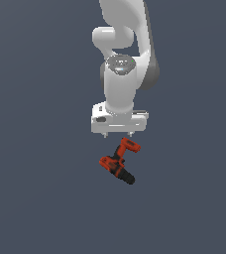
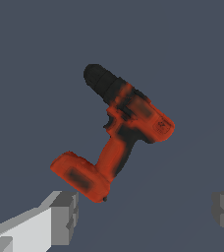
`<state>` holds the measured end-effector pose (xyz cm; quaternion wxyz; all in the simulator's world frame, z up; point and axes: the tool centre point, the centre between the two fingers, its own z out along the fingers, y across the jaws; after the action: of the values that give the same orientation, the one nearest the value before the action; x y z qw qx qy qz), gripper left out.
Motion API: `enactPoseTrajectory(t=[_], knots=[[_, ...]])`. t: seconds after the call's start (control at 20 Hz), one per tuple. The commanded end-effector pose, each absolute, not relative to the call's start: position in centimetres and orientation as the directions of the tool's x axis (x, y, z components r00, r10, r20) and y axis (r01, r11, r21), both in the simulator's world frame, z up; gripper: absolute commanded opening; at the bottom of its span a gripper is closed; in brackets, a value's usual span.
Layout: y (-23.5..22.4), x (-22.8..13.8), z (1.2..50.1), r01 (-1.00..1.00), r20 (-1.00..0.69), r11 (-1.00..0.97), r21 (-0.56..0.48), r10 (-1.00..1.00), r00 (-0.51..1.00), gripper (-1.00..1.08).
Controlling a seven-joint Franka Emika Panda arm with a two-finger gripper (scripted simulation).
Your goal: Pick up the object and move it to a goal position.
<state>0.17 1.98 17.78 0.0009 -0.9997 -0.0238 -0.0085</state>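
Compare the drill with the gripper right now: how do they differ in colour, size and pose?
The drill is red-orange and black; the gripper is white and grey. The drill looks smaller than the gripper's hand. The drill lies tilted, chuck toward the exterior view's right; the gripper points straight down, open, not touching it.

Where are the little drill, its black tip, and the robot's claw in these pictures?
Drill (image 2: 119, 142): wrist view, on its red-orange handle.
Black chuck tip (image 2: 97, 78): wrist view, on the tip's dark front end.
Gripper (image 1: 118, 134): exterior view, midway between its two short fingertips, open above the drill.
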Motion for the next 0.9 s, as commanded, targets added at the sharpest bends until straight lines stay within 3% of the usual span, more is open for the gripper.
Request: enactPoseTrajectory(t=[0.0,0.85], knots=[[1.98,0.17,17.78,0.048,0.017,-0.999,-0.001,0.047,0.999,1.08],[2.86,0.36,17.09,0.101,0.018,-0.995,-0.013,0.101,0.995,1.08]])
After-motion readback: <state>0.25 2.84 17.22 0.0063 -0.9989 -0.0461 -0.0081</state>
